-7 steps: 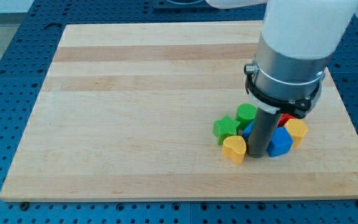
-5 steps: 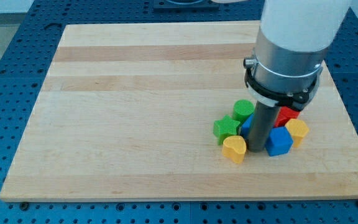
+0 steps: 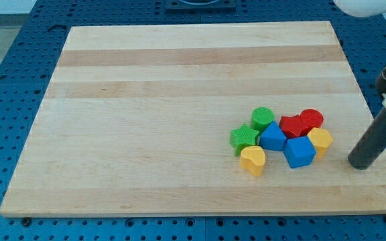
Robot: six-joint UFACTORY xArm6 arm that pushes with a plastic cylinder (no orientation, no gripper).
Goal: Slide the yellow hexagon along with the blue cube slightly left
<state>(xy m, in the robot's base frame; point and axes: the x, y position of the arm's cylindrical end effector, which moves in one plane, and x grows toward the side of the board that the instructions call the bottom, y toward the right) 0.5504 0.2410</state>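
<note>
my tip [image 3: 359, 165] rests on the bench [image 3: 146, 120] at 3 o'clock of the block cluster, near but clear of it; the rod has no fingers, so there is no grip to tell. the yellow hexagon [image 3: 320, 140] sits at the cluster's 3 o'clock edge, touching the blue cube [image 3: 299, 152] at its 8 o'clock. the red blocks [image 3: 301, 122] lie at 12 o'clock of the cube, a blue triangle [image 3: 272, 137] at its 9 o'clock. the green cylinder [image 3: 263, 118], green star [image 3: 244, 138] and yellow heart [image 3: 252, 160] lie further toward 9 o'clock.
</note>
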